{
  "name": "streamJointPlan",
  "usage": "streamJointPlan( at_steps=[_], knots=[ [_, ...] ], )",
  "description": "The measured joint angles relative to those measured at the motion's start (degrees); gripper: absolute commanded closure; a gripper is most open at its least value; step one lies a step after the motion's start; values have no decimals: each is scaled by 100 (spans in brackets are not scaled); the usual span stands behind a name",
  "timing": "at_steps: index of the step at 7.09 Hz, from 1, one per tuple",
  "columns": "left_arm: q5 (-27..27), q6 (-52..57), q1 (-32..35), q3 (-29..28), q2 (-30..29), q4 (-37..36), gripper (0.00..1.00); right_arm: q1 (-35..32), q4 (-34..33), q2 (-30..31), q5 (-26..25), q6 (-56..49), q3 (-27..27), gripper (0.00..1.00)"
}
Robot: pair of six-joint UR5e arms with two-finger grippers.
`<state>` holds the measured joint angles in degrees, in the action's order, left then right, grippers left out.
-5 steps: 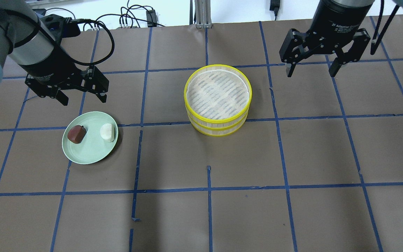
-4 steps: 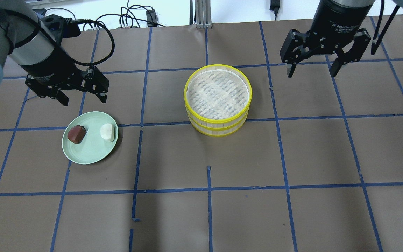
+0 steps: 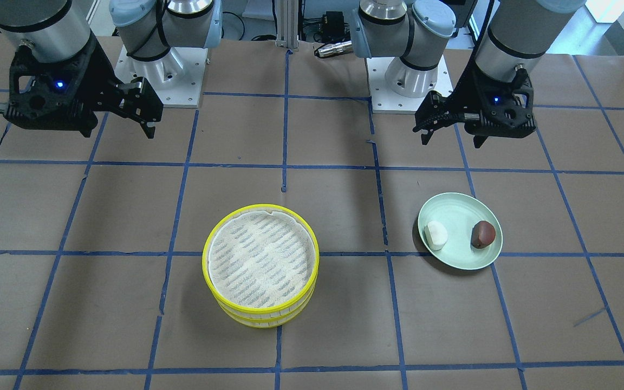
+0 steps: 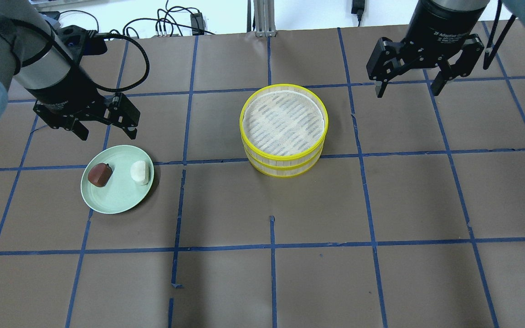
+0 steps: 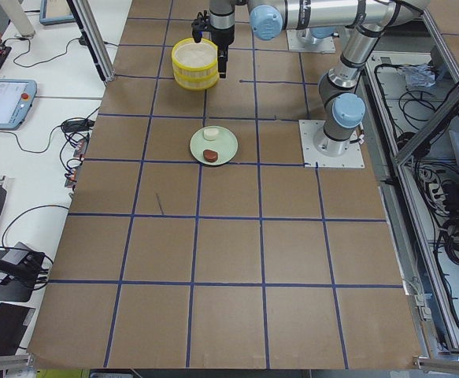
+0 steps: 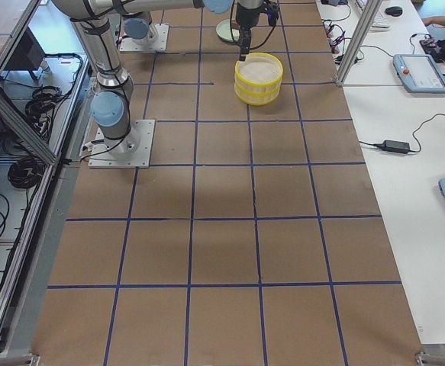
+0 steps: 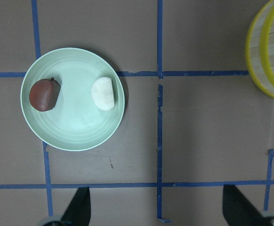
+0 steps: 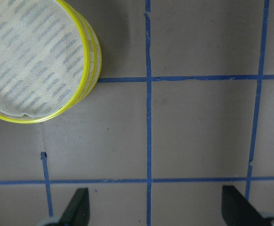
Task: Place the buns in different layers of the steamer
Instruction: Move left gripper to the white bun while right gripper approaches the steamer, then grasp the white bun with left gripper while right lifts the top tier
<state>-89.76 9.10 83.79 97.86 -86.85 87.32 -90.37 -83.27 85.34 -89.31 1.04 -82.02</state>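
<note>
The two yellow-rimmed steamer layers (image 4: pixel 283 129) stand stacked at the table's middle, the top floor empty; they also show in the front view (image 3: pixel 260 265). The white bun (image 4: pixel 139 172) and the reddish-brown bun (image 4: pixel 99 174) lie on a pale green plate (image 4: pixel 117 198) at the left. My left gripper (image 4: pixel 106 132) is open and empty, hovering just behind the plate. My right gripper (image 4: pixel 406 87) is open and empty, high to the right of the steamer. The left wrist view shows both buns (image 7: pixel 103 93) (image 7: pixel 43 94) on the plate.
The brown table cover carries a grid of blue tape lines (image 4: pixel 271 246). Cables and a metal post (image 4: pixel 262 18) lie along the back edge. The arm bases (image 3: pixel 407 70) stand at the robot's side of the table.
My left gripper has shifted slightly and turned a little above the plate's back edge. My right gripper has stayed in place. Buns and steamer have not moved.
</note>
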Motion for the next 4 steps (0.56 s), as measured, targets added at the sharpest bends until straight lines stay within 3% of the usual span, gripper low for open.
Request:
streamJointPlan(
  at_steps=[4],
  knots=[
    [-202,161,-435,619,-972,-1414,1,-717,-1879,-1511,44,745,-220,3]
  ],
)
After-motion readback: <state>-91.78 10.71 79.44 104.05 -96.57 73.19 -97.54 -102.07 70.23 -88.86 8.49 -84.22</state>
